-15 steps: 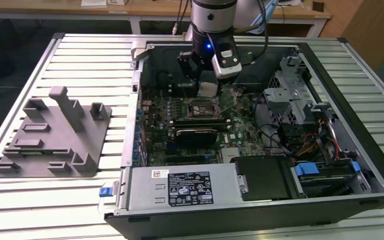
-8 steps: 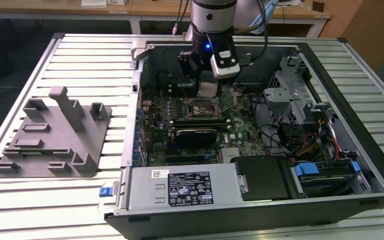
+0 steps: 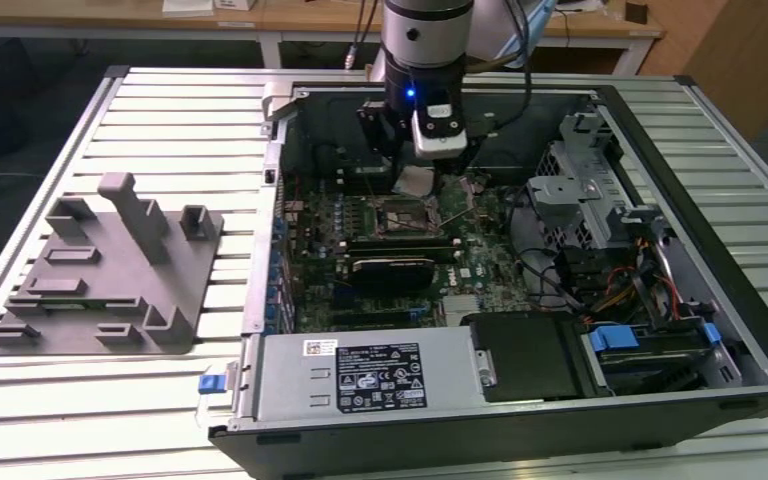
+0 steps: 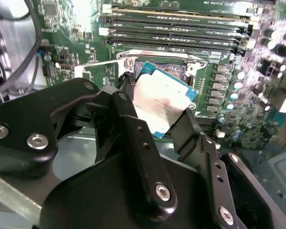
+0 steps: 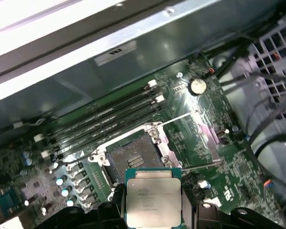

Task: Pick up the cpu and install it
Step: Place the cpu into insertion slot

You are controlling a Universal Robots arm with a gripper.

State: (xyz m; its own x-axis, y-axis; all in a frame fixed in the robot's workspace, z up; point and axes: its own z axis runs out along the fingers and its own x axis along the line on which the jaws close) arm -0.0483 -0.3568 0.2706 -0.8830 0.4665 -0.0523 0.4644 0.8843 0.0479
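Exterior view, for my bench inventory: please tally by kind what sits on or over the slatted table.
Open computer case: 1
Motherboard: 1
Grey fixture: 1
cpu, held in the end effector: 1
Total: 4

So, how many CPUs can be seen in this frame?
1. The cpu is clamped in the tool, hovering over the motherboard beside the open, empty socket. The arm hides part of the board, so another cannot be ruled out.
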